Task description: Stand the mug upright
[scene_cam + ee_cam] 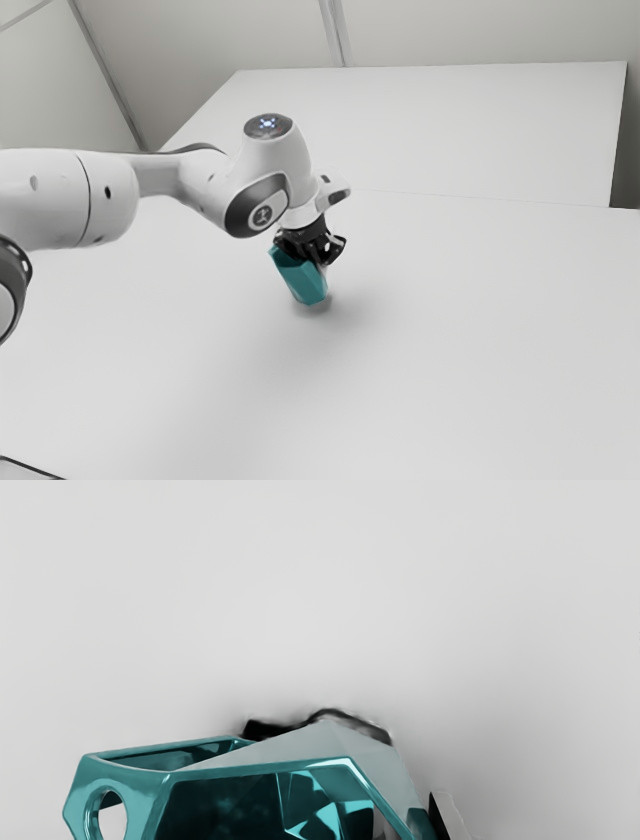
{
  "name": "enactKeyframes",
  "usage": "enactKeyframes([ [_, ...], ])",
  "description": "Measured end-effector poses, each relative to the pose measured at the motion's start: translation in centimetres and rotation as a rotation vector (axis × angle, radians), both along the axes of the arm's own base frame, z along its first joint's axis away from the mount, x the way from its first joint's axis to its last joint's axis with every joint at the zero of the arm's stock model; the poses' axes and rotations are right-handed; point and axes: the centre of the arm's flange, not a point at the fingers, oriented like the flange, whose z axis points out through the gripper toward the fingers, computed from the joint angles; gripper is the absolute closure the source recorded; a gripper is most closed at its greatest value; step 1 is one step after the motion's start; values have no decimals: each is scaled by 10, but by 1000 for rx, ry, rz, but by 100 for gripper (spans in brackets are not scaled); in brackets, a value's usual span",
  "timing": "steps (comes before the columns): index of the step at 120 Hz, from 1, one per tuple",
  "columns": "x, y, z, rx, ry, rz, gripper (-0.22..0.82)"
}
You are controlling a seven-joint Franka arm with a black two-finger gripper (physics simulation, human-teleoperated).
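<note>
In the exterior view the gripper (318, 262) points down at the upper part of the teal faceted mug (305, 282). The mug leans, its mouth up toward the exterior view's left and its base low over the table; whether the base touches cannot be told. In the wrist view the gripper (412, 825) is shut on the wall of the mug (162, 800), one finger inside the mouth and the other outside. The handle, with an oval hole, lies on the side away from the fingers.
A wide white table (450, 350) spreads under the arm, with another white surface (430, 130) behind it. A thin dark-edged object (25, 470) lies at the exterior view's lower left corner.
</note>
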Motion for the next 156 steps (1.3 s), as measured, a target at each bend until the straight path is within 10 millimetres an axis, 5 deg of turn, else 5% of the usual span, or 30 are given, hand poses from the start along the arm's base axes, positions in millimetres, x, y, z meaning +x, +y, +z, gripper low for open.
enactKeyframes([
  [69, -42, -23, -15, 24, 245, 261, 74],
  [98, -3, -21, -21, 27, 251, 313, 74],
  [126, 1, -30, -27, 43, 257, 312, 74],
  [156, 0, -39, -9, 39, 245, 316, 26],
])
